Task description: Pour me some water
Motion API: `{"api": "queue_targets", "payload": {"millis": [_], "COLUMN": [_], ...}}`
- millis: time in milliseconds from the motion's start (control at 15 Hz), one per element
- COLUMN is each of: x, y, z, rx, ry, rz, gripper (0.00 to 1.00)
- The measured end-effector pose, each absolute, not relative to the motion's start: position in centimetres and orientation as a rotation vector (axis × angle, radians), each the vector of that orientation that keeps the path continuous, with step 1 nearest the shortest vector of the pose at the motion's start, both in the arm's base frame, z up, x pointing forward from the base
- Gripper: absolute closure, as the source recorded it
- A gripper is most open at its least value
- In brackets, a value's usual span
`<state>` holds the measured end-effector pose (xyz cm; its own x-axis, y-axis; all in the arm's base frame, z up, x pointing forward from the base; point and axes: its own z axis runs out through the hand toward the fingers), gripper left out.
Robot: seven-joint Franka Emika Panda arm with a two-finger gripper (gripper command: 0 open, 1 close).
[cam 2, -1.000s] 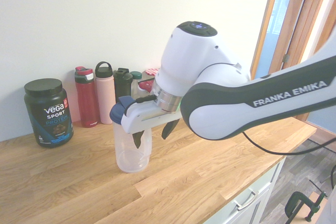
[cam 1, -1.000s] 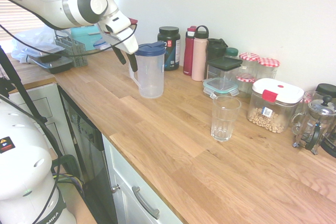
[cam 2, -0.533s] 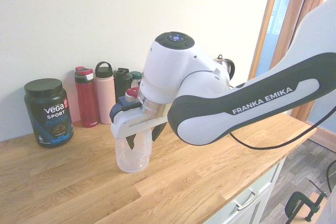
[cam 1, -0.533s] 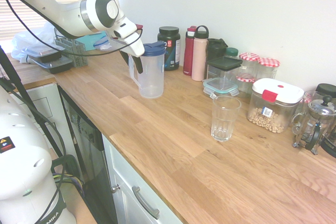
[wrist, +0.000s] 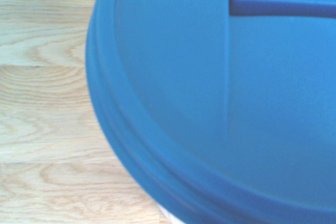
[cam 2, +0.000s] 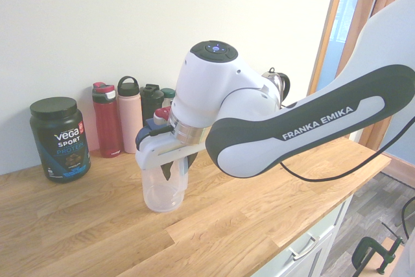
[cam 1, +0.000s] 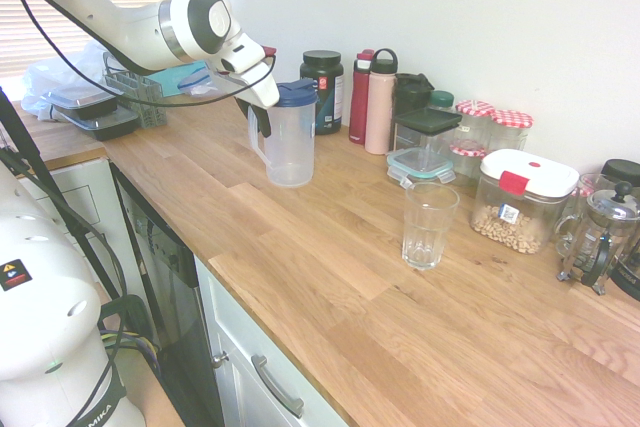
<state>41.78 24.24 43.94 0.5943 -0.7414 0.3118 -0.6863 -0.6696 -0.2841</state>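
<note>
Two dark fingers (cam 2: 174, 170) are closing on the handle of the clear jug (cam 1: 289, 146) — the jug stands upright on the wooden counter (cam 1: 330, 247), its blue lid (wrist: 220, 103) just below the wrist. Beyond the fingers, well apart along the counter, stands an empty glass (cam 1: 429, 224). Behind the jug, against the wall, a black protein tub (cam 2: 59, 138) and bottles (cam 2: 120, 122) stand in a row.
</note>
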Motion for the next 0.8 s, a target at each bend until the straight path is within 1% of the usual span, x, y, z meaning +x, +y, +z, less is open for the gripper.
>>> {"api": "queue_targets", "payload": {"millis": [533, 667, 800], "x": [42.3, 42.4, 41.3], "y": [23.1, 21.8, 19.7], "z": [44.3, 45.3, 47.7], "rx": [-2.669, -2.656, -2.656], "ry": [1.225, 1.215, 1.175], "rz": [-0.607, -0.588, -0.590], "gripper": [1.00, 1.00, 1.00]}}
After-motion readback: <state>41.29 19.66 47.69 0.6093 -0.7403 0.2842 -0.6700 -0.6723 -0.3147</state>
